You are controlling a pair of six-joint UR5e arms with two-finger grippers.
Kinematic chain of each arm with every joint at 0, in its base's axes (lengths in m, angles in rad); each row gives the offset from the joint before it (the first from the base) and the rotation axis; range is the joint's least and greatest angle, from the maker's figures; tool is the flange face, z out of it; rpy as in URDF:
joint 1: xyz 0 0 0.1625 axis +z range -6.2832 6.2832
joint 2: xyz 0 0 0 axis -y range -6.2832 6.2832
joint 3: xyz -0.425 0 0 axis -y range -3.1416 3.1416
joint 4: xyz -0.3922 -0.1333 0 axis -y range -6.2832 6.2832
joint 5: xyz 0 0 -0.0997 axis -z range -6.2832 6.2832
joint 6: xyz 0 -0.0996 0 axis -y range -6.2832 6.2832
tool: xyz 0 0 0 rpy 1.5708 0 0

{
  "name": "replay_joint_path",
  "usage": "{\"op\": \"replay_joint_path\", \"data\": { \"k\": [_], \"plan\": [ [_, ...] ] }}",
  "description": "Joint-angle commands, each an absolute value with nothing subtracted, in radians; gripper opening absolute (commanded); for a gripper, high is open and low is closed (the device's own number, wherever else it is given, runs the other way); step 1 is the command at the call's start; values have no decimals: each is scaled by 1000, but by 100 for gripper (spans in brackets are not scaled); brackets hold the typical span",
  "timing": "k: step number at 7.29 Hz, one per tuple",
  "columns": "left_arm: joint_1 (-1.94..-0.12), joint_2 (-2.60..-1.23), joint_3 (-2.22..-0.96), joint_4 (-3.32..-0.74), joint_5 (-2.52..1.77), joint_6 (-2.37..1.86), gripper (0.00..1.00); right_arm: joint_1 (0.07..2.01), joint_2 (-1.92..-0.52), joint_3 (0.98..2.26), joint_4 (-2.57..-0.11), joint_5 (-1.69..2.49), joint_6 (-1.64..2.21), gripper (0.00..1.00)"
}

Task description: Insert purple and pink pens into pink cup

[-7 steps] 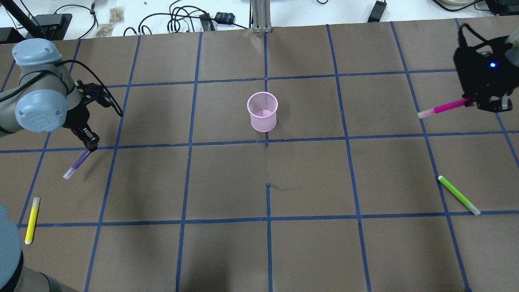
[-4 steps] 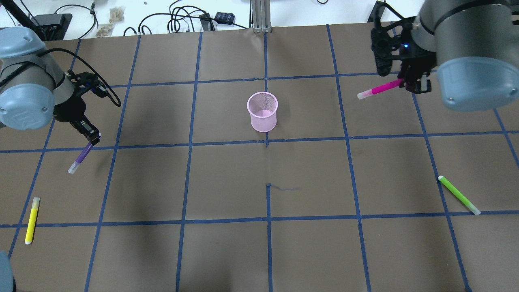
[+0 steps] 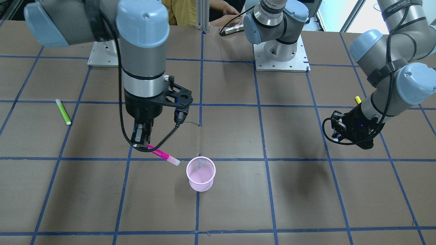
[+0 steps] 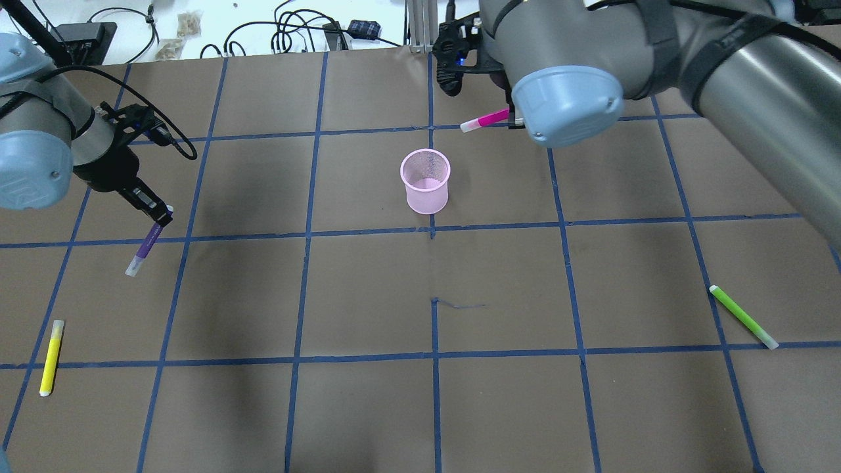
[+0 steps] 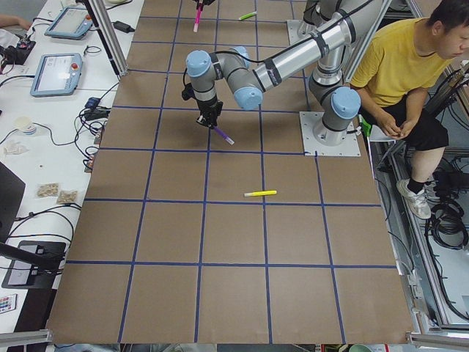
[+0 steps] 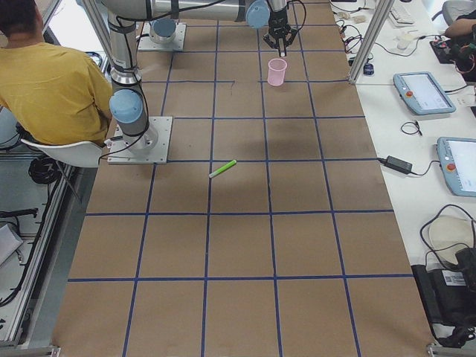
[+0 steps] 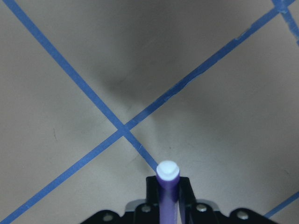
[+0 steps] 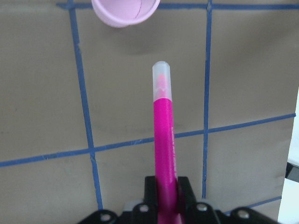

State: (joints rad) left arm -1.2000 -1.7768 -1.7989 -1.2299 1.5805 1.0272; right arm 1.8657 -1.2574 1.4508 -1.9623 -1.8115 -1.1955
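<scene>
The pink mesh cup [image 4: 426,180] stands upright at the table's middle; it also shows in the front view [image 3: 201,173]. My right gripper [image 4: 512,118] is shut on the pink pen [image 4: 486,120] and holds it in the air just behind and right of the cup. In the right wrist view the pen [image 8: 163,135] points toward the cup's rim [image 8: 125,9]. My left gripper [image 4: 163,217] is shut on the purple pen [image 4: 146,248] and holds it above the table at the far left, well away from the cup. The pen also shows in the left wrist view [image 7: 167,191].
A yellow pen [image 4: 51,358] lies at the front left and a green pen [image 4: 742,315] at the front right. Cables [image 4: 289,33] lie beyond the far edge. A seated person [image 5: 396,66] is behind the robot's base.
My right arm has swept left with the pink pen, from the table's right edge to near the cup. My left gripper has shifted slightly right and farther away with the purple pen.
</scene>
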Motion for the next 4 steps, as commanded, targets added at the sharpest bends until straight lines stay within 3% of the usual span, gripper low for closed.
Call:
{"op": "replay_joint_path", "data": {
  "k": [1,4],
  "plan": [
    [-1198,-1767,-1799,-1241,1522,1028,0,1945,-1140,1358,-1889,-1850,-1091,5],
    [-1197,-1764,-1802,-1243,1505,1045,0,1974,-1054,1326,-1801,-1890,-1088,6]
  ]
}}
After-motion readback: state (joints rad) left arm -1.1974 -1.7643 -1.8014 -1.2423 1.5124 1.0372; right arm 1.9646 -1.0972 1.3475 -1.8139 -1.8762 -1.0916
